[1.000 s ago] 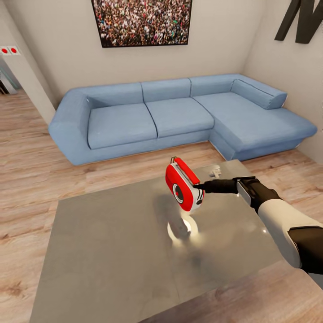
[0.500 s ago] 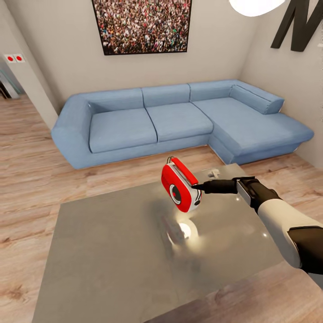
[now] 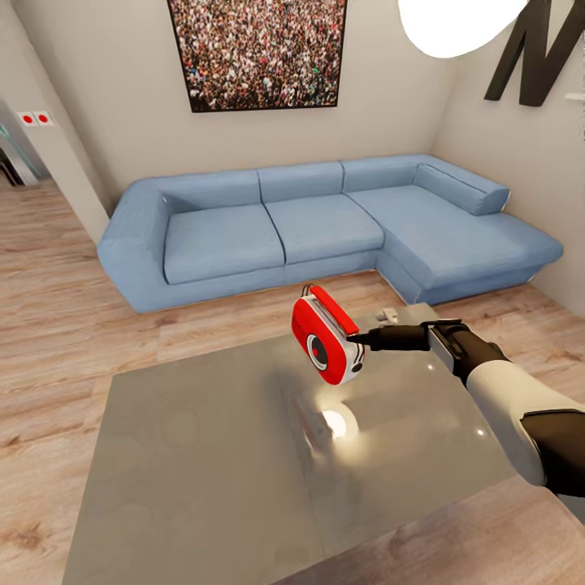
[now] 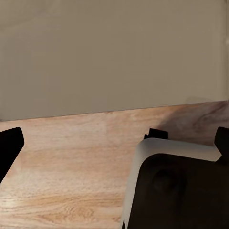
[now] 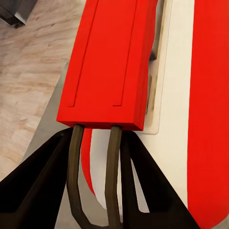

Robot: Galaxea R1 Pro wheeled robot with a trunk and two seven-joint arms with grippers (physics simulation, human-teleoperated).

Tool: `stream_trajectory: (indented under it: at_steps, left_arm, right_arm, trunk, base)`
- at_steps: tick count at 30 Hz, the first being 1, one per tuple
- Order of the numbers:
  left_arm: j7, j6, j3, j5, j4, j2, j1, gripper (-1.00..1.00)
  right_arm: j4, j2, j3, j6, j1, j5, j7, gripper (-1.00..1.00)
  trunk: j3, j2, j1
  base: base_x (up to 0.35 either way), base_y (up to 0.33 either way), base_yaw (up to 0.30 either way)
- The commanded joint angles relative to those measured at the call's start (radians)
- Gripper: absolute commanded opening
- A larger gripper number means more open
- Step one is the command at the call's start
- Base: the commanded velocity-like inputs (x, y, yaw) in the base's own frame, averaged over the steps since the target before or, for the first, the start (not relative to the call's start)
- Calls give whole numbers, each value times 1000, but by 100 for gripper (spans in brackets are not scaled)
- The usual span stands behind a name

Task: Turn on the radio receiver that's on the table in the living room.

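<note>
The red radio receiver (image 3: 325, 340) hangs tilted in the air above the glossy grey table (image 3: 203, 455), its round dial facing me. My right gripper (image 3: 363, 340) is shut on the radio at its right side, by the top handle. In the right wrist view the red handle (image 5: 110, 62) and the white-silver edge band (image 5: 174, 95) lie close ahead, with the black fingers (image 5: 40, 183) on both sides of the handle's wire legs. My left gripper (image 4: 114, 143) is open, its fingertips wide apart over wood floor beside the table.
A blue L-shaped sofa (image 3: 325, 219) stands behind the table under a framed crowd photo (image 3: 260, 53). A big black letter (image 3: 540, 49) hangs on the right wall, a white lamp (image 3: 459, 24) above. Light wood floor (image 3: 57, 309) surrounds the table.
The head view has tilted upward, so the sofa and photo sit lower in the picture. The radio stays in my right gripper above the table, shifted slightly left.
</note>
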Motion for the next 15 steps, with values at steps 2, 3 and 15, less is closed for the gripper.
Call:
stream_trajectory:
  at_steps: [2, 3, 15]
  left_arm:
    - [-1, 0, 0, 1, 0, 0, 0, 100]
    - [-1, 0, 1, 1, 0, 0, 0, 100]
    - [6, 8, 1, 3, -96, 6, 0, 100]
  right_arm:
    - [-1, 1, -4, 2, 0, -7, 0, -100]
    - [-1, 1, -4, 1, 0, -7, 0, -100]
    - [18, 4, -4, 13, 0, -16, -126, -100]
  trunk:
    - [3, 0, 0]
    - [5, 0, 0]
    - [12, 0, 0]
  base:
    - [0, 0, 0]
    - [0, 0, 0]
    - [0, 0, 0]
